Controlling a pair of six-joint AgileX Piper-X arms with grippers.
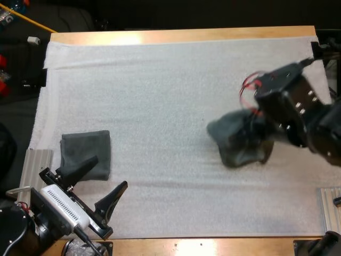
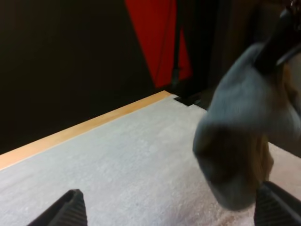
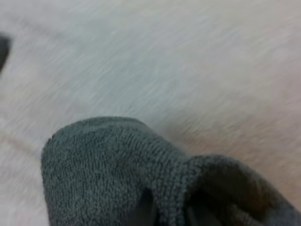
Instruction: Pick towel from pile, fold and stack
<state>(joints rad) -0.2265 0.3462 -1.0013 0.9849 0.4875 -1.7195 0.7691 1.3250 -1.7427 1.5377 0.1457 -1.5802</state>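
Two towels here: right pincer (image 1: 256, 125) pinches the crumpled towel (image 1: 240, 144) up off the mat (image 1: 160, 85), presumably for folding; left pincer (image 1: 108, 173) sits spread by the folded towel (image 1: 85, 152), probably ready to help.

Robotics lab: wooden table (image 1: 186, 35) under white mat (image 1: 160, 96); aluminium rail (image 1: 36, 166) at 8 o'clock, robot arm (image 1: 306, 114) at 3 o'clock.
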